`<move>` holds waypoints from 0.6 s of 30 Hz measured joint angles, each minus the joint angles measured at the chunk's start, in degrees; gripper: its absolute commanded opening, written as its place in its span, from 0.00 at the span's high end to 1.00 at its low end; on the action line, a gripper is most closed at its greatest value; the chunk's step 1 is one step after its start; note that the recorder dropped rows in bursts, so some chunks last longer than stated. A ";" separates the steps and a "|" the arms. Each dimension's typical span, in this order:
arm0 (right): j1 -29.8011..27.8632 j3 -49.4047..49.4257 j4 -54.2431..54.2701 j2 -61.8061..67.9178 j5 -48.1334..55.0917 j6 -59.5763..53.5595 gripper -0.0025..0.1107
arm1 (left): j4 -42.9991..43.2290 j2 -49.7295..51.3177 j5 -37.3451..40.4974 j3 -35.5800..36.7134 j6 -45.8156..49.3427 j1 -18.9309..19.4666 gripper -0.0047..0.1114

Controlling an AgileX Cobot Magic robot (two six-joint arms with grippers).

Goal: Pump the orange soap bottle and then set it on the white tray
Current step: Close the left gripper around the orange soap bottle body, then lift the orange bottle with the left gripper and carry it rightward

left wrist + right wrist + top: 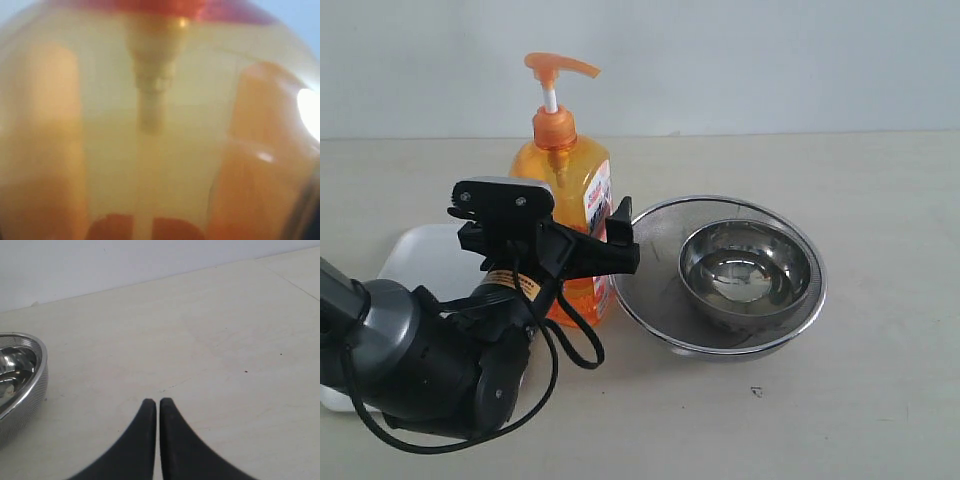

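Left of centre on the worktop (880,380), beside the white tray (425,255), the orange soap bottle (565,170) is straddled by the open jaws of the left gripper (560,225); the right gripper (157,401) is shown closed. The bottle could be toppled by an off-centre squeeze.

- The left arm (410,360) is reaching in from the lower left of the exterior view, its rounded grey-and-black joint sitting low and a black cable looping beneath it.
- The left gripper (560,245) is pointing away from that camera, jaws standing wide apart, with one black finger (620,232) sticking up on the right.
- The right gripper (157,405) is holding its two curved black fingers pressed together at the tips.
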 measured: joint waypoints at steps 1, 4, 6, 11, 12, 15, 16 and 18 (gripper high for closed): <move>0.00 0.00 0.00 0.00 0.00 0.00 0.98 | 0.00 0.00 0.00 0.00 0.00 0.00 0.09; 0.00 0.00 0.00 0.00 0.00 0.00 0.98 | 0.00 0.00 0.00 -0.02 0.00 0.00 0.13; 0.00 0.00 0.00 0.00 0.00 0.00 0.98 | 0.00 0.00 0.00 -0.23 0.00 0.31 0.21; 0.00 0.00 0.00 0.00 0.00 0.00 0.98 | -0.48 0.00 0.00 -0.23 0.00 0.59 0.59; 0.00 0.00 0.00 0.00 0.00 0.00 0.98 | -0.48 0.00 0.00 -0.23 0.14 0.59 0.66; 0.00 0.00 0.00 0.00 0.00 0.00 0.98 | -0.48 0.00 0.00 -0.23 0.85 0.59 0.89; 0.00 0.00 0.00 0.00 0.00 0.00 0.98 | -0.48 0.00 0.00 -0.23 0.91 0.59 0.92; 0.00 0.00 0.00 0.00 0.00 0.00 0.98 | -0.48 0.00 0.00 -0.23 1.41 0.59 0.92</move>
